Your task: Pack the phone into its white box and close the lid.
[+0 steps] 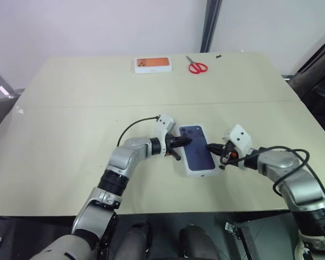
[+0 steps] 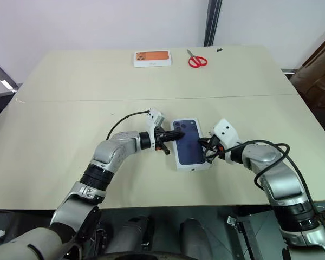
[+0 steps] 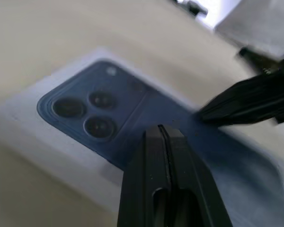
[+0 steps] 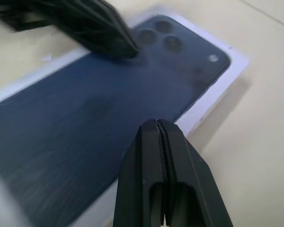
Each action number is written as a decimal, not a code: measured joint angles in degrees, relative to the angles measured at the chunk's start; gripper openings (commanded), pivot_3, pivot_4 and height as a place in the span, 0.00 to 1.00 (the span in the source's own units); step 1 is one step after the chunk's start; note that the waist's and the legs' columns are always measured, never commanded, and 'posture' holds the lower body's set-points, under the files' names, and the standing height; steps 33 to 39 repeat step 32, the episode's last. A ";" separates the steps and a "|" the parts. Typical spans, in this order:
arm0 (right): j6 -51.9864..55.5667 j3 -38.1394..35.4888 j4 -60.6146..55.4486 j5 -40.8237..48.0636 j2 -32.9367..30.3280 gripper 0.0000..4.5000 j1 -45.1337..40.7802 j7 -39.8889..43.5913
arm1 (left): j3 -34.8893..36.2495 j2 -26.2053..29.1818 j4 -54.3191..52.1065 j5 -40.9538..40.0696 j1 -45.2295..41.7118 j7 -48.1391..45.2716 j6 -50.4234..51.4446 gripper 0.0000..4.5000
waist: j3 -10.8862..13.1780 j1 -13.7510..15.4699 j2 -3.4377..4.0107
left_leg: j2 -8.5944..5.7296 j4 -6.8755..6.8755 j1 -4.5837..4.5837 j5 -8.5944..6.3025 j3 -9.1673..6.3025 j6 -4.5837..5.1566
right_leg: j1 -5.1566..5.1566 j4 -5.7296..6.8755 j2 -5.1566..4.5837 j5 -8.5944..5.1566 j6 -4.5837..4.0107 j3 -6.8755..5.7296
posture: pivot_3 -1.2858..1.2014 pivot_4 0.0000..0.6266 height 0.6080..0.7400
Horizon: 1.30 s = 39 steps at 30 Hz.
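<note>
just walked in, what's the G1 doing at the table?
It is packing a phone. The white box, with a dark blue phone pictured on its lid, lies near the table's front middle. Both end effectors are shut and work at it: the left end effector from the box's left near the pictured camera cluster, the right end effector at its right edge, as if pressing it flat. The lid is on. An orange-topped box and red scissors sit at the far edge.

Top centre of my head view: orange-topped white box (image 1: pixel 153 65) on beige table (image 1: pixel 59 124), red-handled scissors (image 1: pixel 196 66) just right of it.
</note>
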 measured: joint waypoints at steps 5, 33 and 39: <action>0.49 0.36 -1.17 -0.47 0.10 0.01 0.46 -0.25 | -0.37 0.80 0.02 0.65 0.04 -0.87 -0.99 0.00 | -0.01 -0.09 -0.01 | 0.01 -0.14 0.42 -0.02 -0.01 0.01 | 0.40 -0.15 0.00 -0.01 0.00 0.01 | 0.52 0.24 0.95; -11.23 -15.21 5.18 6.67 -1.10 1.00 7.74 7.60 | 20.54 28.92 -14.48 -8.49 18.95 -16.49 -7.19 1.00 | 0.12 -0.04 0.12 | 0.00 -0.23 0.08 -0.04 0.01 0.03 | 0.03 -0.17 -0.09 -0.01 -0.01 0.06 | 0.52 0.24 0.95; -11.23 -15.21 5.18 6.67 -1.10 1.00 7.74 7.60 | 20.54 28.92 -14.48 -8.49 18.95 -16.49 -7.19 1.00 | 0.12 -0.04 0.12 | 0.00 -0.23 0.08 -0.04 0.01 0.03 | 0.03 -0.17 -0.09 -0.01 -0.01 0.06 | 0.52 0.24 0.95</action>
